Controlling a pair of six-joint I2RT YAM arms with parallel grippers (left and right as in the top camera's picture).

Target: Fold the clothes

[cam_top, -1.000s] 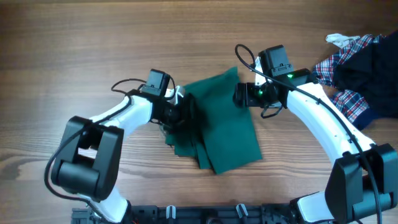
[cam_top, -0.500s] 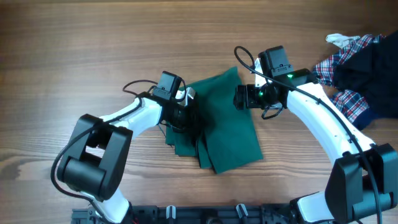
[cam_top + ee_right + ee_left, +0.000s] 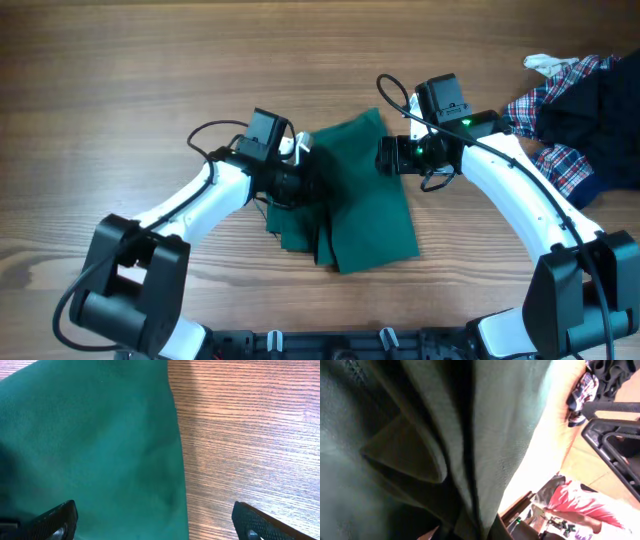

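Note:
A dark green cloth (image 3: 360,200) lies partly folded at the table's middle. My left gripper (image 3: 305,182) is at its left edge, shut on a bunched fold of the green cloth. In the left wrist view the green cloth (image 3: 420,435) fills the left part of the frame. My right gripper (image 3: 385,155) hovers over the cloth's upper right edge. In the right wrist view the right gripper (image 3: 155,520) stands wide open, one finger over the green cloth (image 3: 90,435) and the other finger (image 3: 260,522) over bare wood.
A pile of plaid and dark clothes (image 3: 570,110) lies at the right edge of the wooden table (image 3: 150,80), with a white piece (image 3: 545,62) at its top. The two arms reach in from the near edge.
My left gripper moved right onto the cloth's left edge and shut on it, bunching the fabric. The right arm stayed still and open.

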